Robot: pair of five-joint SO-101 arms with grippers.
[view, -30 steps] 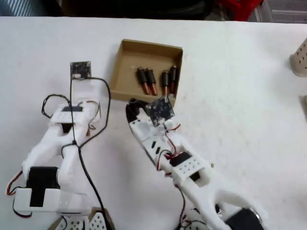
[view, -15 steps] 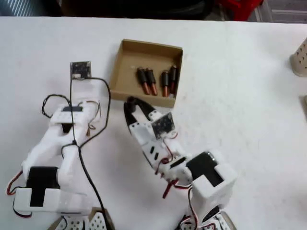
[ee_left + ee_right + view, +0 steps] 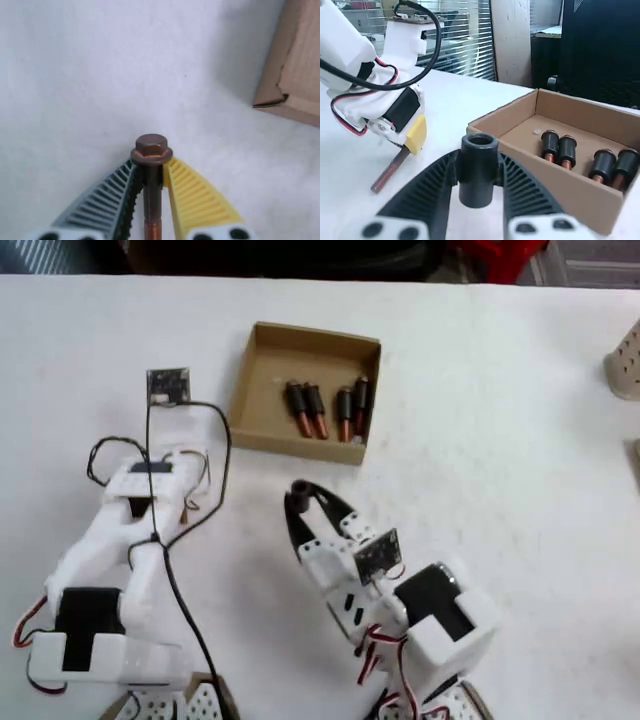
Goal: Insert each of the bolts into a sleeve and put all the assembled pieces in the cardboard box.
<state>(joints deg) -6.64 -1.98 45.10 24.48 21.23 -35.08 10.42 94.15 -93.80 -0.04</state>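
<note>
White table (image 3: 500, 440), 4 pieces (image 3: 312, 412) in box (image 3: 262, 370), 1 bolt (image 3: 151, 150), 1 sleeve (image 3: 478, 170)

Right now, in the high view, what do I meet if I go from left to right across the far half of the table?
Dark circuit board on the left arm → cardboard box → pale perforated object at the right edge.

The white table (image 3: 500, 440) bears an open cardboard box (image 3: 262, 400).
</note>
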